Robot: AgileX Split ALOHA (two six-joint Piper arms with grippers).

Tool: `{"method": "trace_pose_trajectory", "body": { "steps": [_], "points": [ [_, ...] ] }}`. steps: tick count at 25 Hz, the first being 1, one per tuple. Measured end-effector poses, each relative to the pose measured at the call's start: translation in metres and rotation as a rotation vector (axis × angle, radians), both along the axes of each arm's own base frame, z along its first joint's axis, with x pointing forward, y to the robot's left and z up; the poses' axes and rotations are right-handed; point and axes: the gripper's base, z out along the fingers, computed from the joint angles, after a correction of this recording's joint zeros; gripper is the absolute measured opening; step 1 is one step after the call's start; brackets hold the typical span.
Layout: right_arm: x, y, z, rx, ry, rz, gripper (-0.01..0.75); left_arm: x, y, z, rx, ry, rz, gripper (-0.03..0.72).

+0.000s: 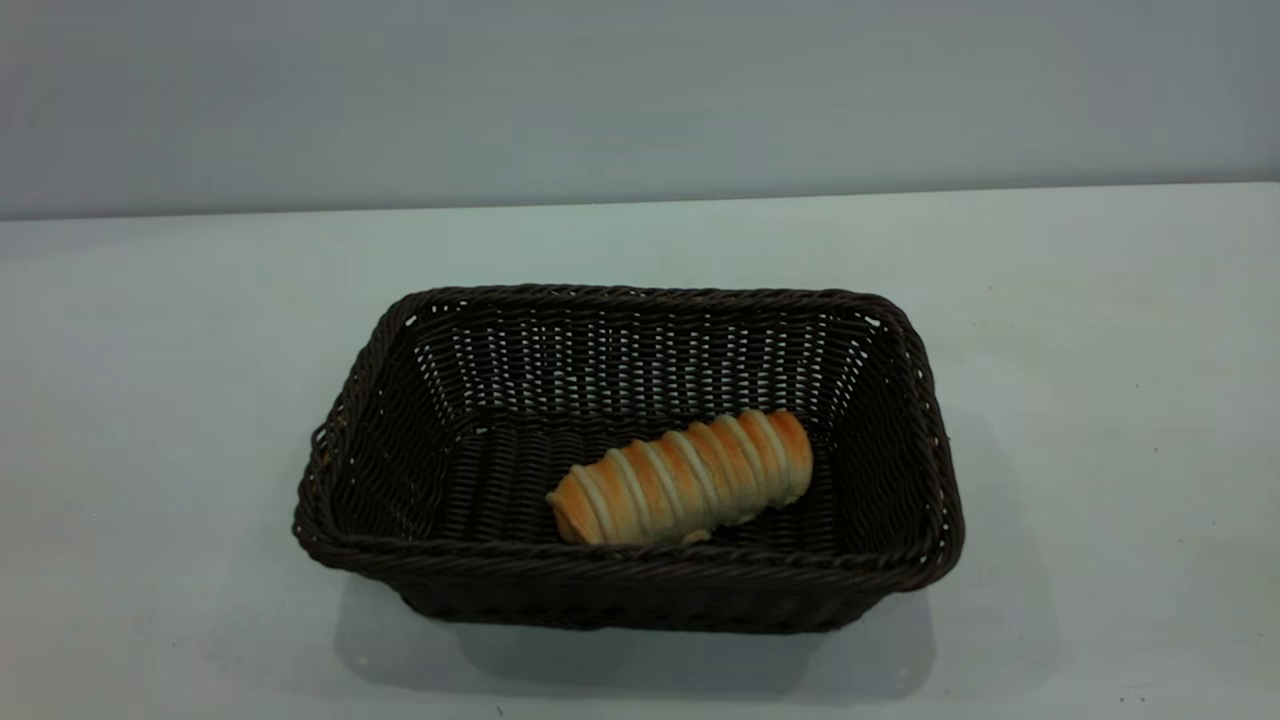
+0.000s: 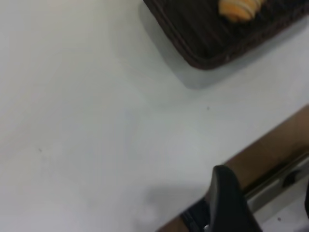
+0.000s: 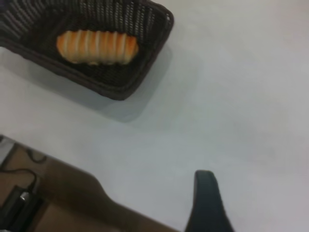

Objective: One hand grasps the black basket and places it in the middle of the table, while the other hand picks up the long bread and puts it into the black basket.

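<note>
We see the black basket (image 1: 905, 470) sitting near the middle of the table (image 1: 1100, 400). The long bread (image 1: 682, 478) lies slantwise on the basket floor, toward the front wall. Neither arm appears in the exterior view. In the left wrist view, one dark finger of the left gripper (image 2: 227, 203) shows above the table edge, well apart from the basket (image 2: 193, 43). In the right wrist view, one dark finger of the right gripper (image 3: 206, 200) shows likewise. Both grippers are open, the left one only partly.
</note>
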Motion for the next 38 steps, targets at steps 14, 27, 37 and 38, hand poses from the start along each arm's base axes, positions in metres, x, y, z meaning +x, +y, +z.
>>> {"method": "trace_pose_trajectory", "body": {
  "steps": [14, 27, 37, 38],
  "points": [
    [0.006, 0.002, -0.059, -0.008, 0.012, -0.003, 0.541, -0.045, 0.020, -0.073, -0.094, -0.094, -0.013, 0.422],
    [0.006, 0.002, -0.061, -0.012, 0.016, -0.004, 0.541, -0.052, 0.023, -0.081, -0.116, -0.032, 0.050, 0.422],
    [0.006, 0.002, -0.061, -0.012, 0.016, -0.004, 0.541, -0.053, 0.022, -0.085, -0.124, -0.009, 0.058, 0.422],
    [0.006, 0.002, -0.061, -0.012, 0.016, -0.004, 0.541, -0.053, 0.022, -0.085, -0.124, -0.009, 0.058, 0.422]
  ]
}}
